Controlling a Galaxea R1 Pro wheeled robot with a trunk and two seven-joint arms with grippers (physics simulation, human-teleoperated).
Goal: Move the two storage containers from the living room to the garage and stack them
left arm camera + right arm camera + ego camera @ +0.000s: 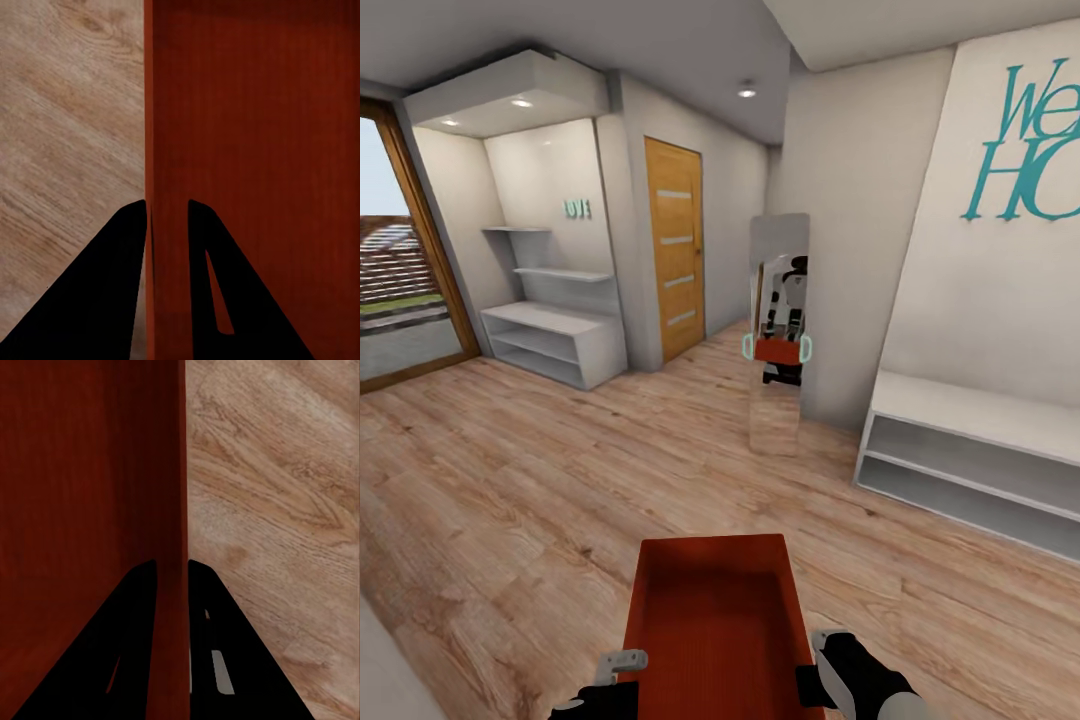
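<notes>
One orange-red storage container (715, 620) hangs low in front of me over the light wood-plank floor, open side up and empty. My left gripper (622, 665) is shut on its left wall, my right gripper (820, 650) on its right wall. In the left wrist view the gripper (166, 202) straddles the upright wall of the container (255, 112). The right wrist view shows the same grip, the gripper (172, 561) pinching the edge of the container (90, 472). The garage is out of view.
A tall mirror (778, 330) ahead reflects me holding the bin. A wooden door with glass strips (675, 260) stands at the back. White shelves (555, 345) sit at the left, a white bench (970, 460) at the right and a glass door (400, 290) at the far left.
</notes>
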